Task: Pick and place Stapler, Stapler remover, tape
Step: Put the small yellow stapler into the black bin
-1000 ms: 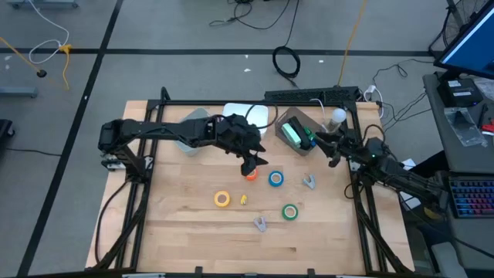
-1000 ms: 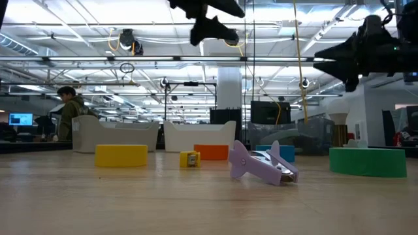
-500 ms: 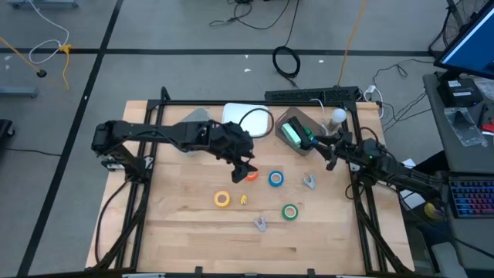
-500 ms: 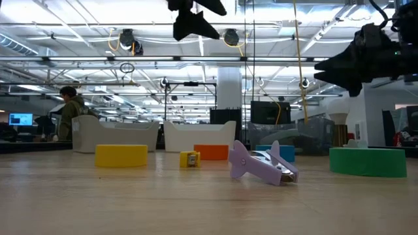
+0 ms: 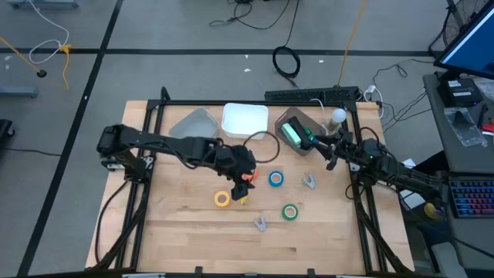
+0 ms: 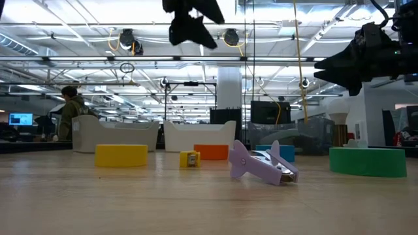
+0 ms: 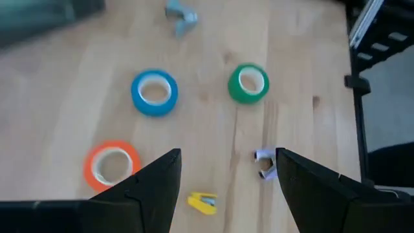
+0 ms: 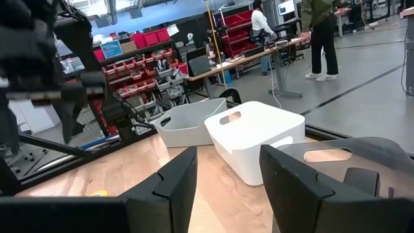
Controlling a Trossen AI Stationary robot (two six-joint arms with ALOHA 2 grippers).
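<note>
Four tape rolls (image 5: 275, 179) lie flat, holes facing up.

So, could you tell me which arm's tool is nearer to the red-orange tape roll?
The left. The left tool hovers well above the red-orange tape roll, open and empty. The right tool is open too, far off by the table's right edge.

Left arm stretched from left table edge toward centre, elbow low, wrist angled down. Left gripper (image 5: 245, 176) raised above tabletop, fingers (image 7: 152, 188) parted, nothing between them. Right arm folded at right table edge, forearm pointing inward. Right gripper (image 5: 330, 144) held high, fingers (image 8: 171, 181) parted, empty.
</note>
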